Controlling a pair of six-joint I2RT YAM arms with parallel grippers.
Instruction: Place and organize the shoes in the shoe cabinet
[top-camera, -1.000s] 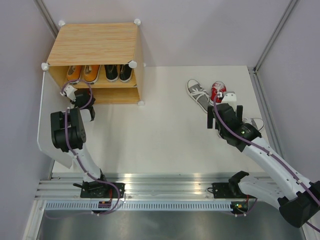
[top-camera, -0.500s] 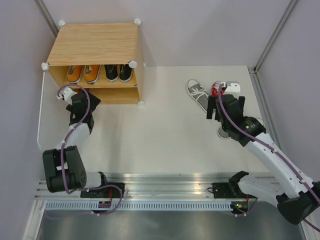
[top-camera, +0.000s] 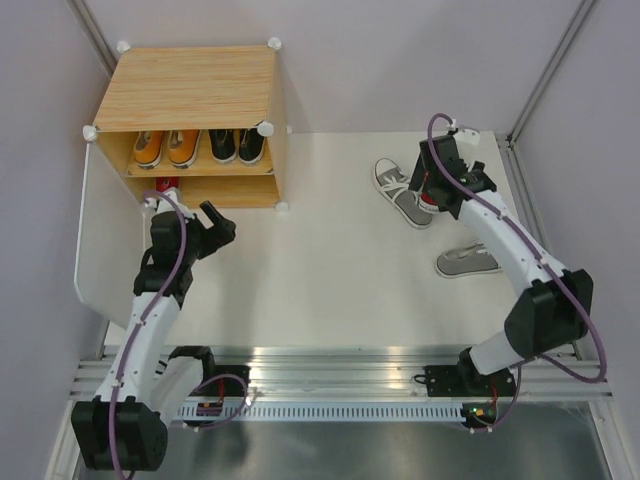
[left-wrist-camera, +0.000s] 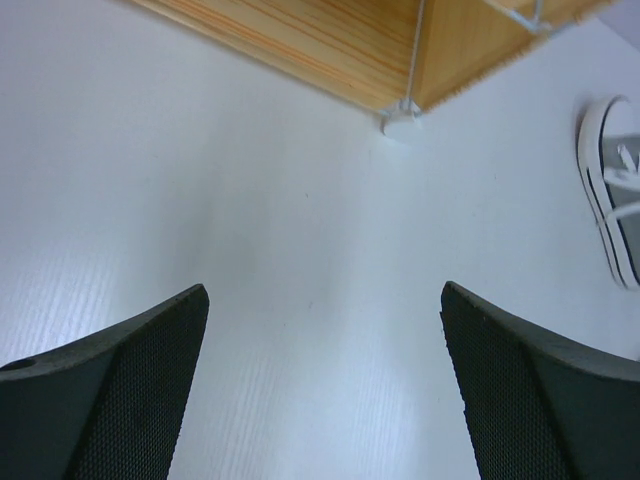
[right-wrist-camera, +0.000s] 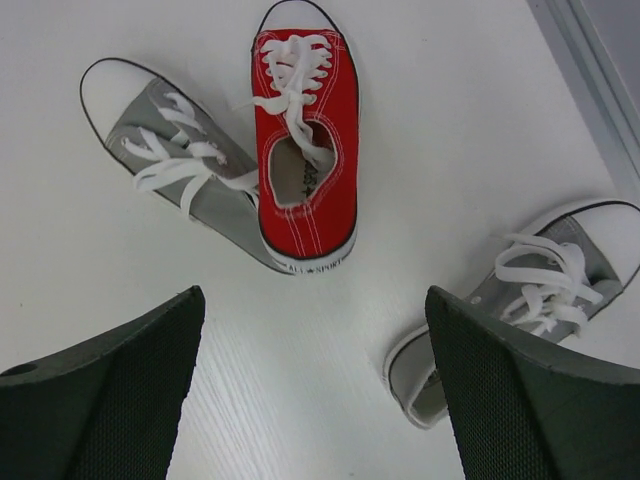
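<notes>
The shoe cabinet (top-camera: 190, 85) stands at the back left with its front facing me. Its upper shelf holds two orange shoes (top-camera: 165, 147) and two black shoes (top-camera: 236, 145). One red shoe (top-camera: 167, 184) peeks out of the lower shelf. My left gripper (top-camera: 221, 222) is open and empty just in front of the cabinet, over bare table (left-wrist-camera: 324, 290). At the right, my right gripper (top-camera: 432, 190) hovers open above a red shoe (right-wrist-camera: 305, 150) that leans on a grey shoe (right-wrist-camera: 185, 165). Another grey shoe (right-wrist-camera: 520, 290) lies nearer the right edge.
The cabinet's white door panel (top-camera: 100, 260) stands open along the left side, beside my left arm. A white ball connector (left-wrist-camera: 402, 122) marks the cabinet's near right corner. Grey walls and a metal post (top-camera: 545, 75) close off the back right.
My left gripper has opened and drawn back and to the right from the lower shelf, where a red shoe now shows. My right arm has reached farther back, over the red shoe.
</notes>
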